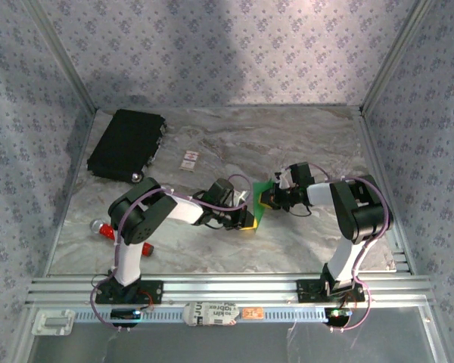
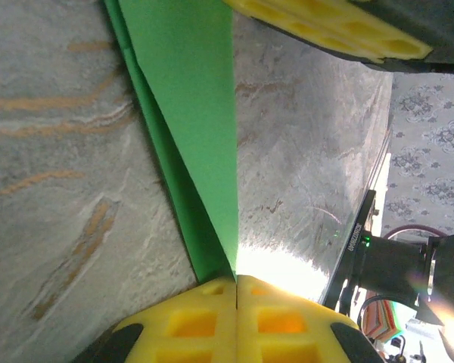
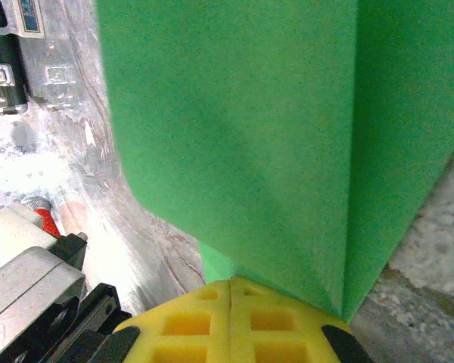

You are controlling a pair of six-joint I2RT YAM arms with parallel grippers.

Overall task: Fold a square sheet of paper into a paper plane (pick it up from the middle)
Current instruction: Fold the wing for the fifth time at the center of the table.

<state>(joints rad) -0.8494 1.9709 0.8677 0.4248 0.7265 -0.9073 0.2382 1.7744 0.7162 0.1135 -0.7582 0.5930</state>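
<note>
Both pincers are clenched on the square sheet of paper [image 1: 260,203], partly folded, at mid-bench [image 1: 310,151]: left pincer [image 2: 236,281] on one end, right pincer [image 3: 231,286] opposite. I judge it featherlight, floppy and easily torn, so I hold near the crease, no tugging. Black case [image 1: 126,144], white card [image 1: 189,159] and red tool [image 1: 102,229] sit well apart.

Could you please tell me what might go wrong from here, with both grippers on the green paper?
1. The left gripper and right gripper are both shut on the folded green paper. If the arms pull apart or twist unevenly, the thin sheet could tear or take a stray crease.
2. The left pinch seems to sit near a narrow tip of the paper, so it might slip free.
3. The grippers work very close together, so their fingers could bump.
</note>
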